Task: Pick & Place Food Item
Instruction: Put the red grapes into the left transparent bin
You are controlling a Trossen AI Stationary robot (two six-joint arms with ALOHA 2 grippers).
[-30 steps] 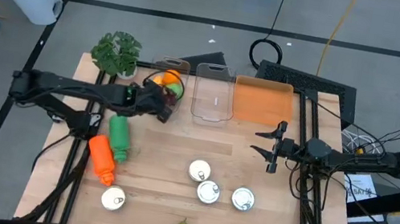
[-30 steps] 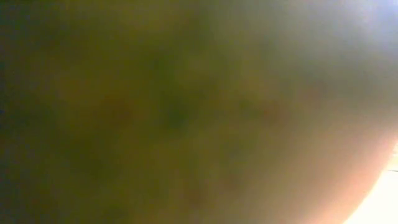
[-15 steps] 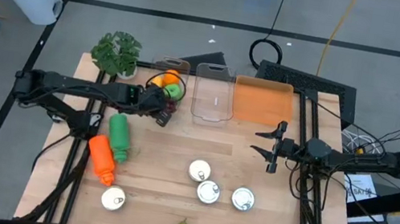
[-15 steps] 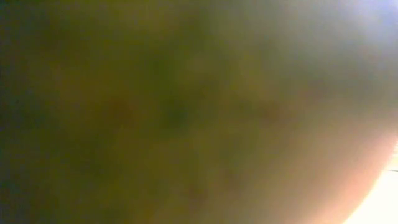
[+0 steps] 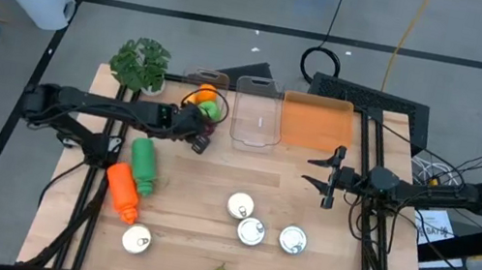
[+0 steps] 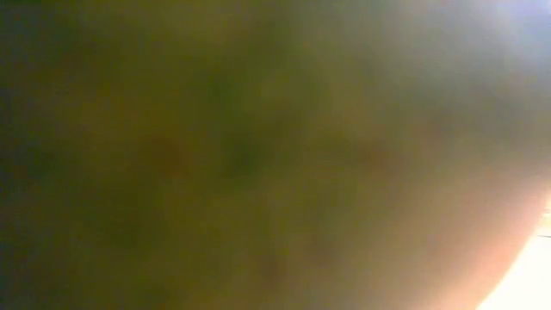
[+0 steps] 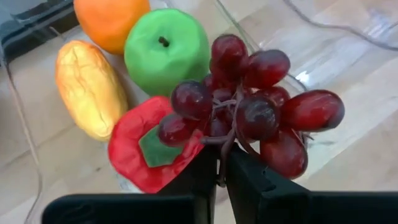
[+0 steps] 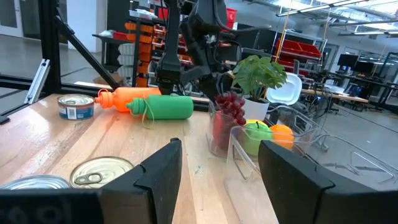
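Glossy plastic grapes point(image 7: 249, 112), clear plastic bin point(image 5: 257, 113), pale wooden table point(image 5: 199, 207).

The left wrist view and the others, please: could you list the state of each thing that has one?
Left end effector: shut on grapes stem.
Grapes: held, lifted beside the container.
Left clear container: open, holding orange, apple and more.
Middle clear container: open, empty.
Right end effector: open, holding nothing.
Green bottle: lying down.
Orange bottle: lying down.

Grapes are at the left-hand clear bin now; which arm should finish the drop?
Left. The left gripper is shut on the grapes by their stem, right at the clear bin holding the green apple. The right gripper hangs open and empty over the table's right side, well away.
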